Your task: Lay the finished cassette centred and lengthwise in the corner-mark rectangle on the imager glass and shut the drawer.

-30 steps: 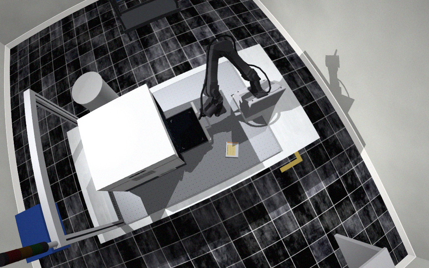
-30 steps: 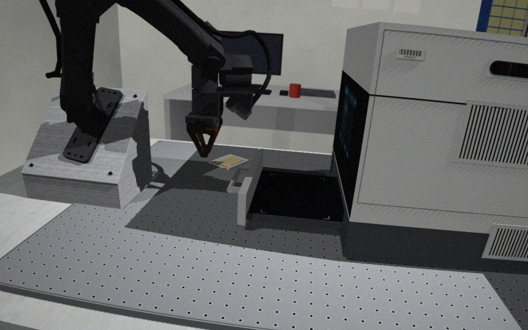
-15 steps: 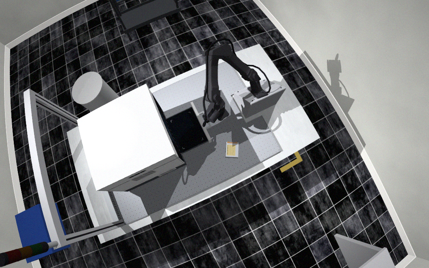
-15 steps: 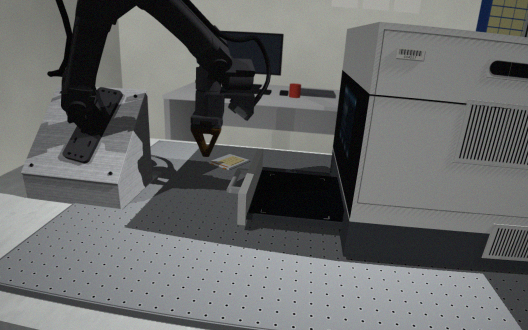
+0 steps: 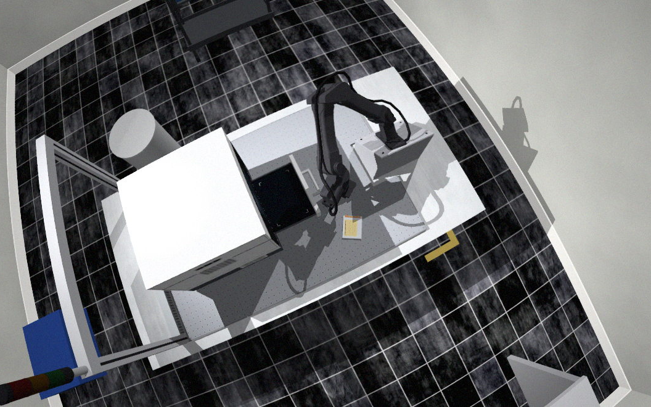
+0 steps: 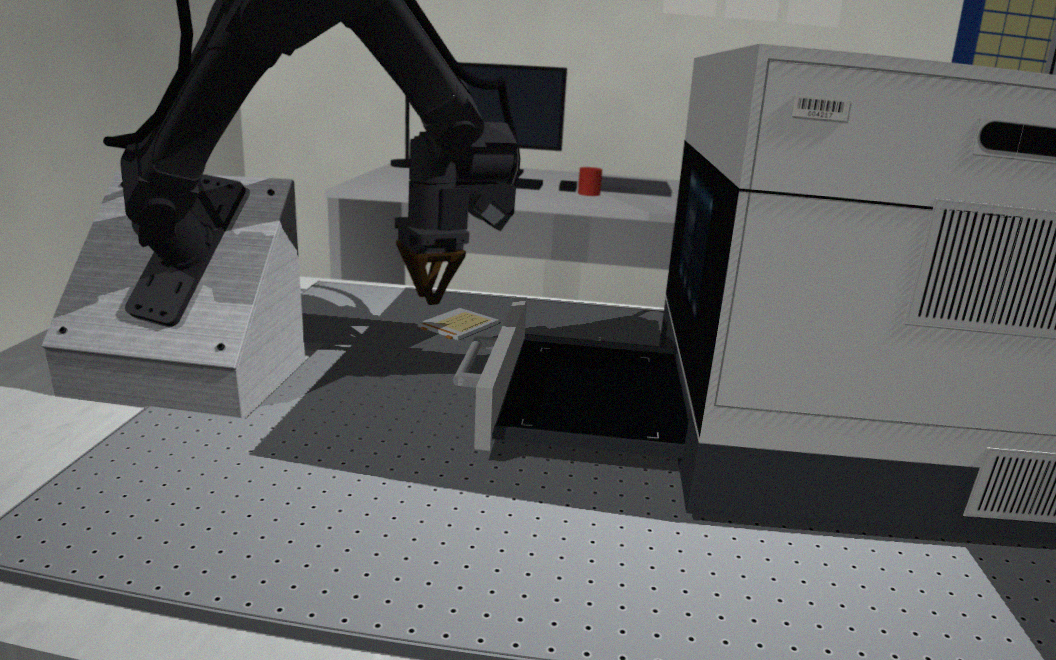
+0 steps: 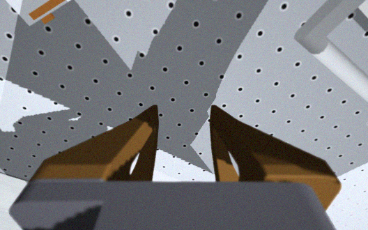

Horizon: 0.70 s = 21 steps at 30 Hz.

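FINISHED (image 5: 352, 226) (image 6: 460, 322), a flat yellow cassette with an orange strip at one end, lies on the perforated board just outside the open drawer; only its orange-striped corner (image 7: 44, 10) shows in the wrist view. IM (image 5: 192, 201) (image 6: 844, 245) is a big white box with its drawer pulled out, and the dark glass (image 5: 280, 197) (image 6: 589, 385) with white corner marks is bare. The drawer's front bears a handle (image 6: 466, 364) (image 7: 346, 66). My gripper (image 5: 329, 206) (image 6: 434, 291) (image 7: 184, 113) hangs above the board between the cassette and the drawer front. Its fingers are partly apart, with nothing between them.
The arm's slanted grey pedestal (image 5: 399, 151) (image 6: 179, 344) stands on the table beside the drawer. The perforated board (image 6: 434, 532) stretches towards the front. A desk at the back holds a monitor and a red cup (image 6: 589, 180).
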Each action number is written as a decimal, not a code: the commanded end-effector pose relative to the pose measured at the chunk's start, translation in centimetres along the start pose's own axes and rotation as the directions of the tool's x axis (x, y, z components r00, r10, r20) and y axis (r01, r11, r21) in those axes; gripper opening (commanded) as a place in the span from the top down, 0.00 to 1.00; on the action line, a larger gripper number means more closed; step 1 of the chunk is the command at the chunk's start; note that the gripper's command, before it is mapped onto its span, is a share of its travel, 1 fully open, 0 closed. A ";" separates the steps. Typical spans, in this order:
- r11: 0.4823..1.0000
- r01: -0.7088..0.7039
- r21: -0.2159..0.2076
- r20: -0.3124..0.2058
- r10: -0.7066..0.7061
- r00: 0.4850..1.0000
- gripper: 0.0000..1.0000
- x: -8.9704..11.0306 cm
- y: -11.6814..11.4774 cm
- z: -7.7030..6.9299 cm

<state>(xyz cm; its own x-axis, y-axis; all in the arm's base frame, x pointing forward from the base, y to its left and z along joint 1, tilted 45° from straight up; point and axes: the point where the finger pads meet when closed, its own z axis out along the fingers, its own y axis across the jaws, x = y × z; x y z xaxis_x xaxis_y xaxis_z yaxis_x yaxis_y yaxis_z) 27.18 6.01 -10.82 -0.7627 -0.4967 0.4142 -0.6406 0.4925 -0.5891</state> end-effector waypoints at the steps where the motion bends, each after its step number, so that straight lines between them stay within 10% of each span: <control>1: 0.990 0.142 0.000 0.043 -0.142 0.989 0.65 -2.3 1.5 -0.8; 11: 0.886 0.463 0.010 0.028 -0.463 0.886 0.65 -4.8 5.6 -0.1; 21: 0.893 0.450 0.009 0.028 -0.450 0.893 0.65 -7.1 8.8 0.5</control>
<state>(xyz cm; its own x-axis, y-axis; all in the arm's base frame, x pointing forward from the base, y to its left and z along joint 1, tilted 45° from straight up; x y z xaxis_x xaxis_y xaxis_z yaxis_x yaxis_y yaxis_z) 27.19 11.41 -18.36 -0.4035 -0.6693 0.6239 -0.9096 0.2197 -0.3526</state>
